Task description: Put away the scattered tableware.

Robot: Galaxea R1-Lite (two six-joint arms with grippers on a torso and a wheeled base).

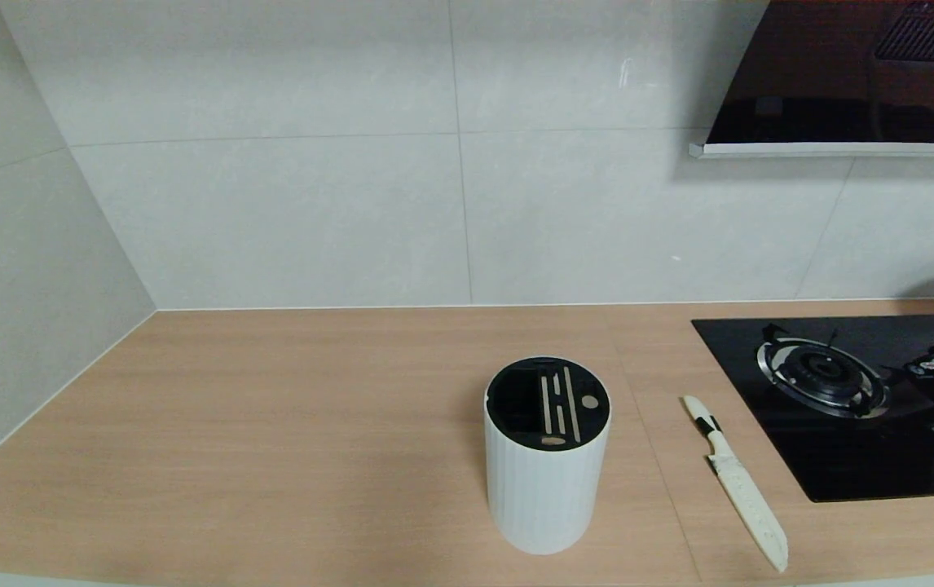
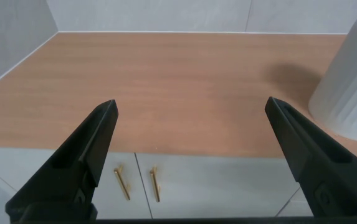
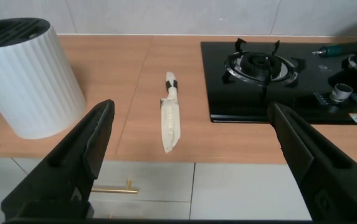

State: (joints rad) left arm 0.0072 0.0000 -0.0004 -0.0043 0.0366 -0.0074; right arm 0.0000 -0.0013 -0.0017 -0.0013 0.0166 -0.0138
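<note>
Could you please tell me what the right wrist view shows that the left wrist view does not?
Right wrist view, not the left: the knife lying flat, the black gas hob and the open right hand. Left wrist view, not the right: the side wall in the corner and the open left hand. Both: the white ribbed holder, the wooden counter and gold cabinet handles below it.
</note>
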